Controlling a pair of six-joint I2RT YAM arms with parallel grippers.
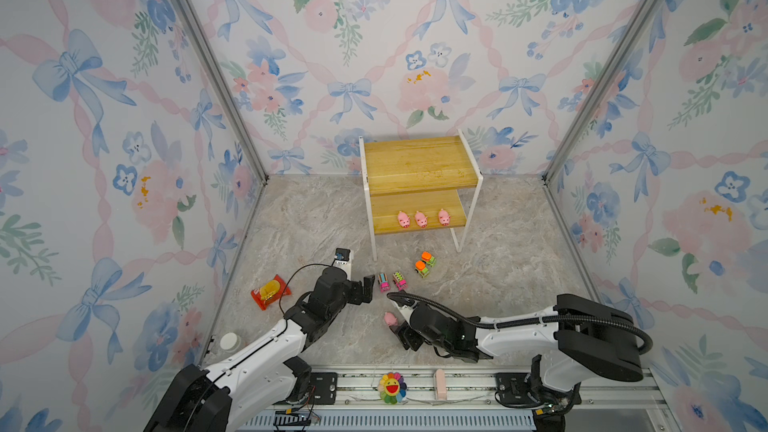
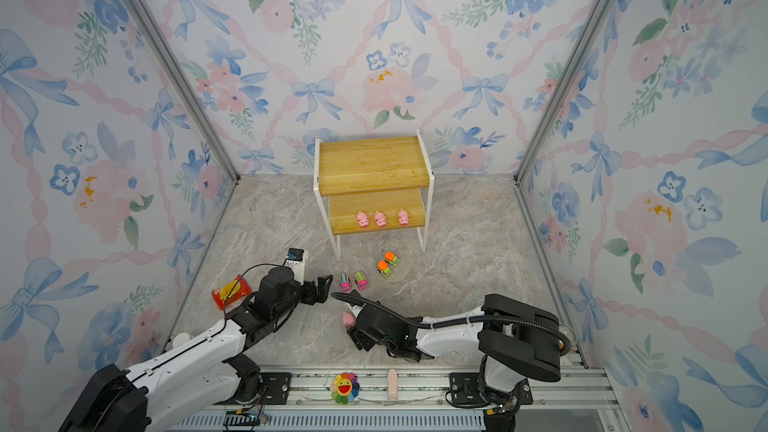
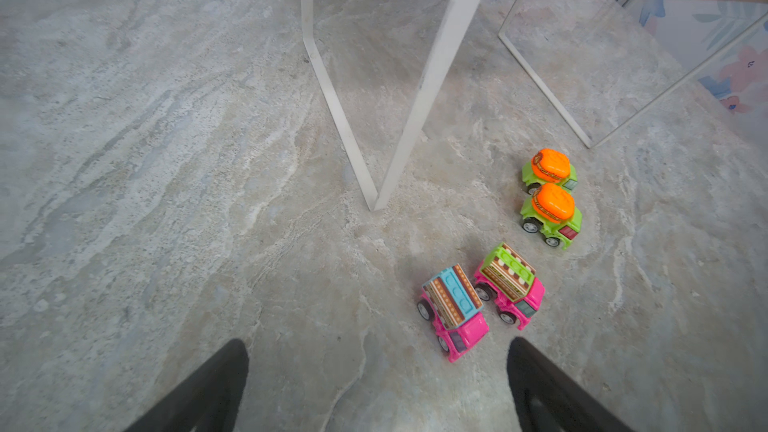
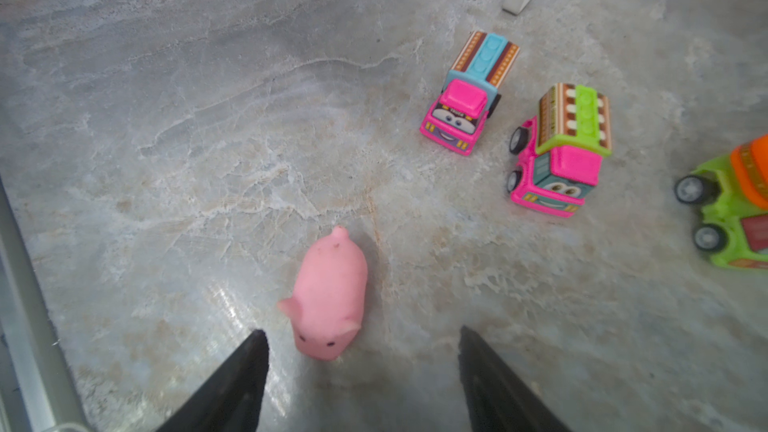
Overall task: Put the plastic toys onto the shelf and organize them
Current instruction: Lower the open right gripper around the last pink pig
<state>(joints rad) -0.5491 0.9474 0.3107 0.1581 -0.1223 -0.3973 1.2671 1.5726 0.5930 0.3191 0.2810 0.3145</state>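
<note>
the small pink plastic pig (image 4: 328, 297) lies on the grey marbled tabletop (image 4: 166, 160) just ahead of the right gripper's (image 4: 361, 330) spread, empty fingers, snout toward them, long axis along their reach, the wide-open left gripper (image 3: 378, 343) farther off.

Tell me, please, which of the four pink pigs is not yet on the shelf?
The pig on the tabletop by the right jaws; the other three stand in a row on the shelf's lower board.
</note>
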